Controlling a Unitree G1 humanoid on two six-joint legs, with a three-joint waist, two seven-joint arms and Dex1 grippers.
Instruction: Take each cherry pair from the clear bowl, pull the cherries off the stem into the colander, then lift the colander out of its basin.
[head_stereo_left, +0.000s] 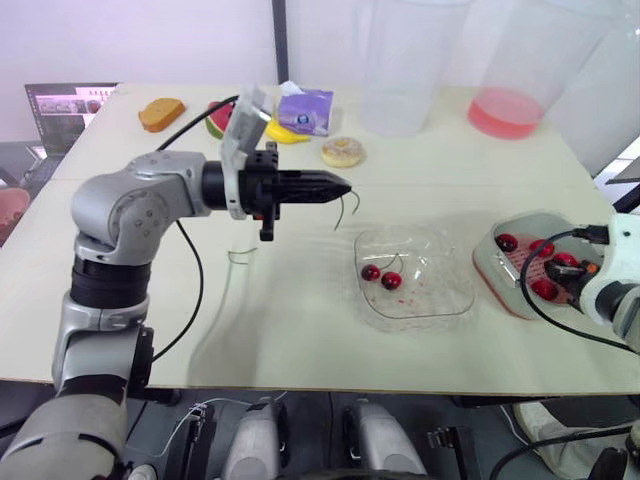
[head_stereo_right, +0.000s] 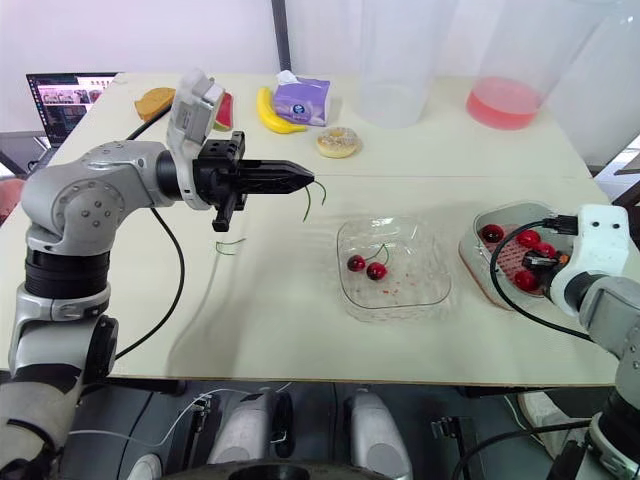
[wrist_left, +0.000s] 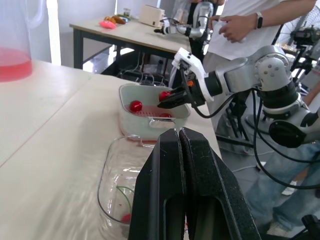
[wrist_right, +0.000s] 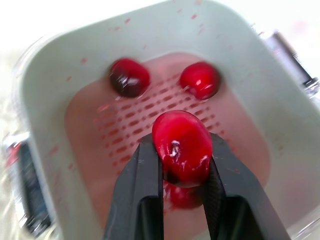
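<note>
My left gripper (head_stereo_left: 345, 187) hovers above the table, left of the clear bowl (head_stereo_left: 447, 300), shut on a bare green stem (head_stereo_left: 351, 207) that hangs from its tip. One cherry pair (head_stereo_left: 381, 275) lies in the bowl. At the right, my right gripper (wrist_right: 182, 150) is shut on a single red cherry (wrist_right: 182, 142) just above the pink colander (wrist_right: 100, 130), which sits in its pale basin (wrist_right: 60, 60). Several loose cherries (wrist_right: 129, 76) lie in the colander. Another bare stem (head_stereo_left: 240, 255) lies on the table below my left arm.
Along the table's far side are a bread slice (head_stereo_left: 160, 113), a watermelon piece (head_stereo_left: 219, 119), a banana (head_stereo_left: 285, 133), a purple tissue pack (head_stereo_left: 306, 110), a donut (head_stereo_left: 343, 152) and two tall clear containers (head_stereo_left: 505, 110), one with pink liquid. A person (wrist_left: 240, 25) stands off to the right, near my right arm.
</note>
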